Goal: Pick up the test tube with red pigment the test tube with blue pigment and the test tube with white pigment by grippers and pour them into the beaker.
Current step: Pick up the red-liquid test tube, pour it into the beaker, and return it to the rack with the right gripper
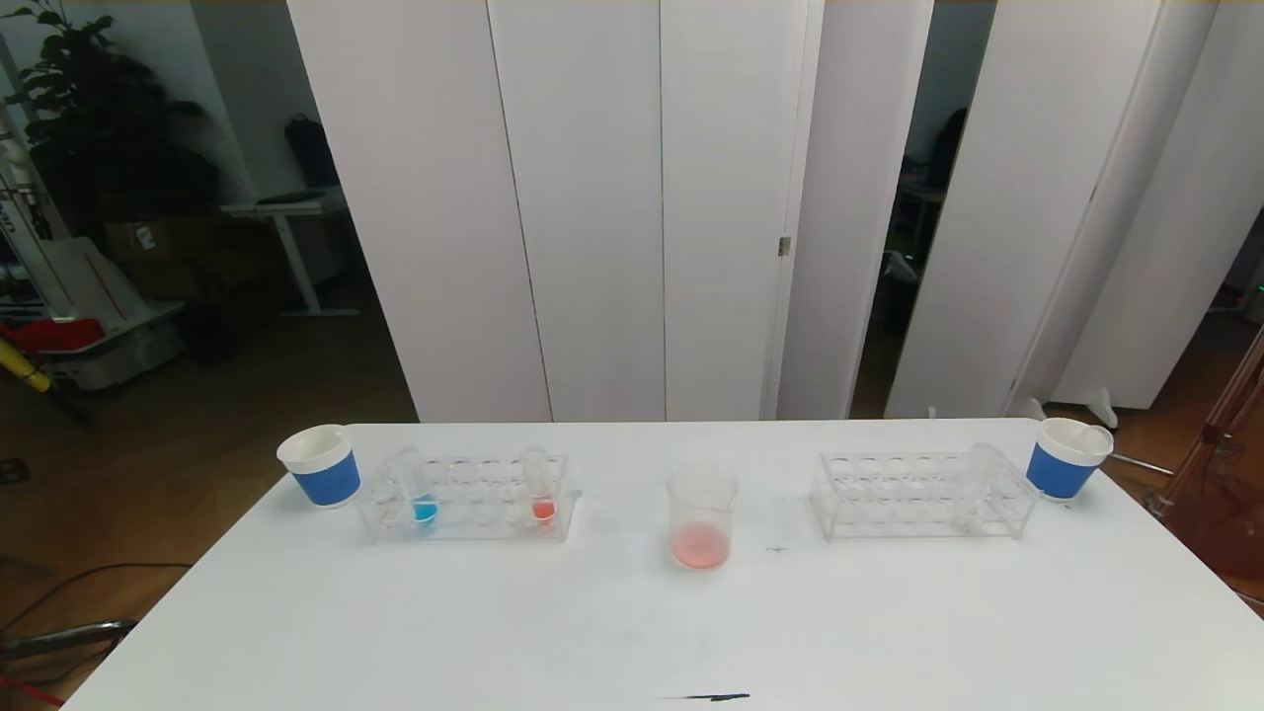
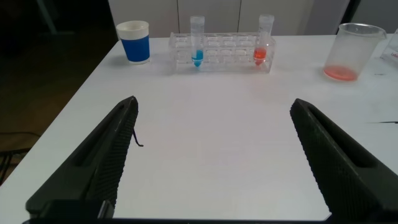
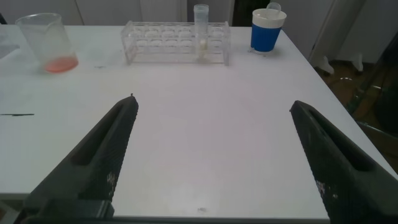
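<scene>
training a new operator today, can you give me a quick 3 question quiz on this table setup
1. True or false: the beaker is empty.
2. Multiple choice: the test tube with blue pigment stands in the left rack together with A) a tube of red-orange liquid, B) a tube of green liquid, C) no other tube.
3. Short answer: which rack holds the test tube with white pigment, and what stands just beyond that rack's outer end?

Key
1. False; a shallow pinkish-red layer lies at its bottom.
2. A
3. The right rack; a blue paper cup.
</scene>
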